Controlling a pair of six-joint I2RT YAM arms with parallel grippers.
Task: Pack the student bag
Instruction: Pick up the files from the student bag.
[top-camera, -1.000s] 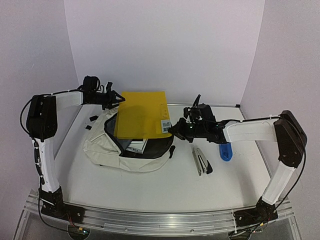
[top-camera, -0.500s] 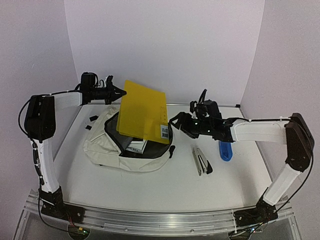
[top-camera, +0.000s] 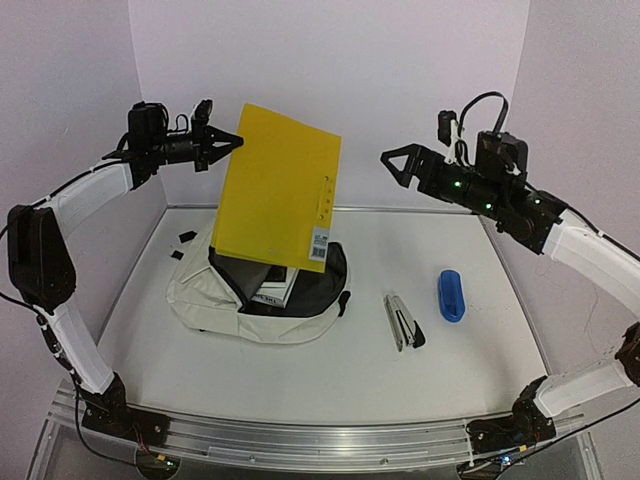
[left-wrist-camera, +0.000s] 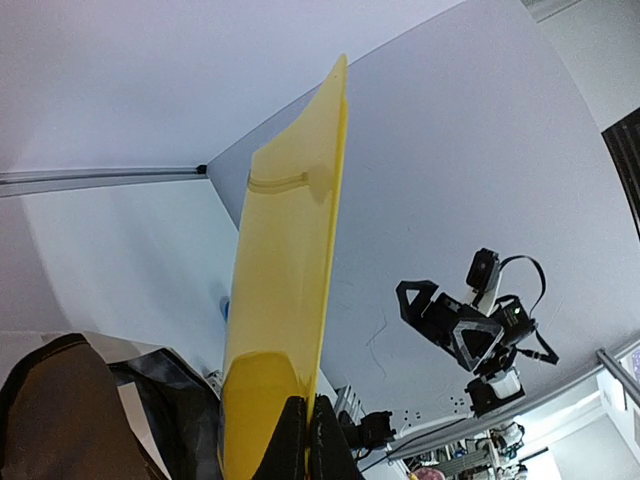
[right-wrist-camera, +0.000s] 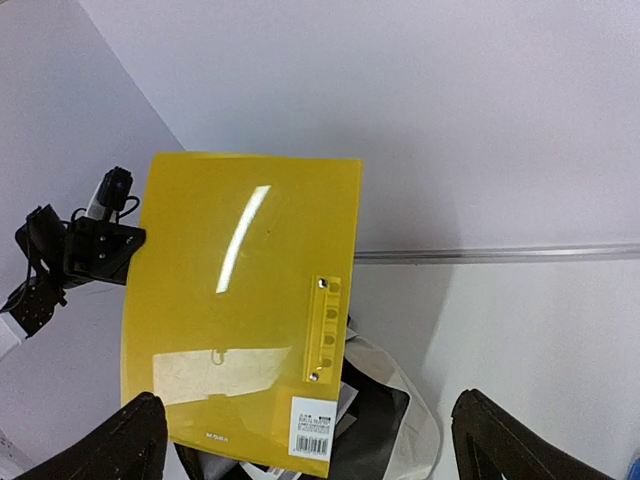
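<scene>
The student bag (top-camera: 200, 295) lies open on the table, cream outside with a dark lining, and white booklets (top-camera: 272, 290) show inside. A yellow folder (top-camera: 275, 190) hangs almost upright above the opening. My left gripper (top-camera: 235, 143) is shut on its upper left corner. The left wrist view shows the folder (left-wrist-camera: 290, 280) edge-on, pinched between the fingertips (left-wrist-camera: 290, 445). My right gripper (top-camera: 395, 165) stands open in the air to the right, apart from the folder. Its wrist view faces the folder (right-wrist-camera: 240, 300), with the bag (right-wrist-camera: 415, 440) below.
A silver and black stapler (top-camera: 403, 322) and a blue oblong object (top-camera: 451, 295) lie on the table right of the bag. Small black pieces (top-camera: 185, 237) sit by the bag's far left. Walls close in at the back and both sides.
My right gripper let go of the folder's lower right corner, opened and rose up to the right. My left gripper shut on the folder and lifted it from flat to nearly upright.
</scene>
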